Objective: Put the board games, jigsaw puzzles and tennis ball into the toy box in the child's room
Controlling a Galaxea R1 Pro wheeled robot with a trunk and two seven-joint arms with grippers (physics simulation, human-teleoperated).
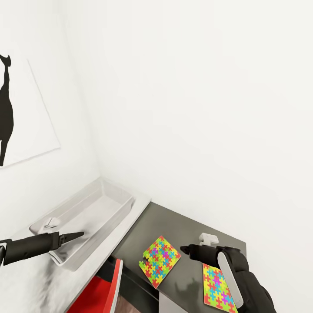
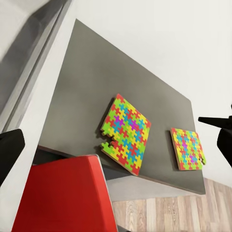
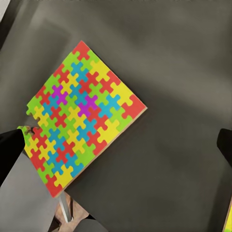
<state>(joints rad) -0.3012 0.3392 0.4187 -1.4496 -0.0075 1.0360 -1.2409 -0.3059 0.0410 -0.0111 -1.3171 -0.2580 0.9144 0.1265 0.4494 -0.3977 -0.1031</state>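
The right pincer (image 1: 187, 249) hung spread above the table between the puzzles; next, move over the left one and pinch its edge. Left pincer (image 1: 77, 235): cannot tell.

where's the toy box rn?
In the head view the toy box sits in the room's corner on the white table, left of both jigsaw puzzles, with the left gripper over its near rim.
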